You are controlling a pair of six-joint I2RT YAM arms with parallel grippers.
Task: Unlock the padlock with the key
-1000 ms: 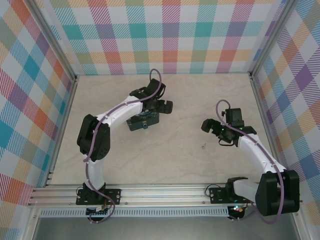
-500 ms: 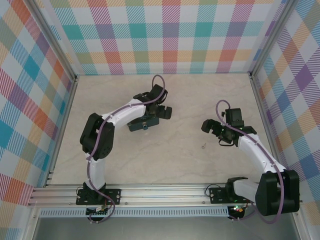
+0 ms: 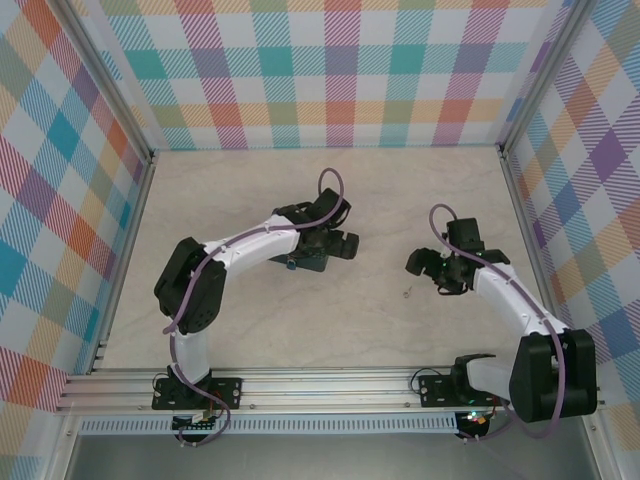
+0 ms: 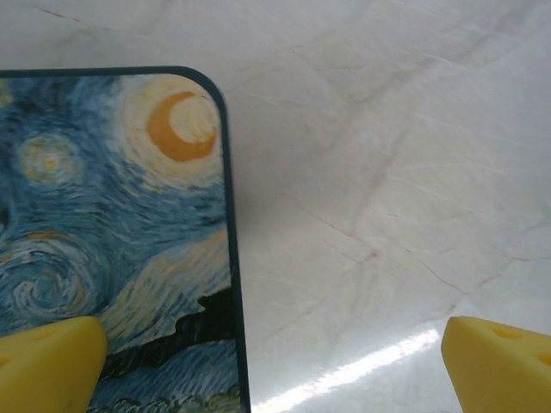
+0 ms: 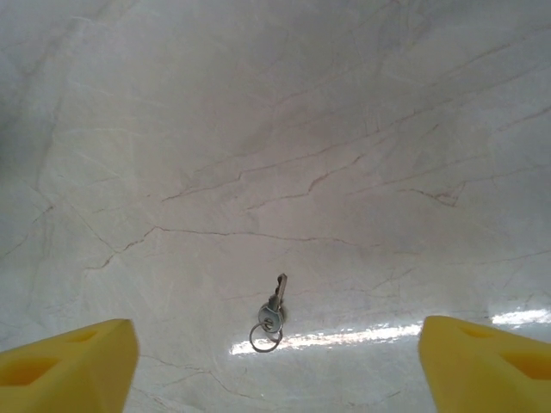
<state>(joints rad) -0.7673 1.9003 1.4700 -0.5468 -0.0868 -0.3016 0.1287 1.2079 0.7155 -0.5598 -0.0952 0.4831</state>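
Robot lab test cell: plaid walls [image 3: 340, 80] (pastel checks), aluminium frame [image 3: 330, 385], marble-look tabletop [image 3: 330, 320].

Count on one bench [image 5: 344, 129]: one key [image 5: 274, 311], one painted tin [image 4: 112, 232], two pincers, i.e. left pincer [image 4: 274, 366] and right pincer [image 5: 275, 366].

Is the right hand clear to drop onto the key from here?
Probably yes: the key lies alone on bare table, centred below the open right hand, with nothing in between.
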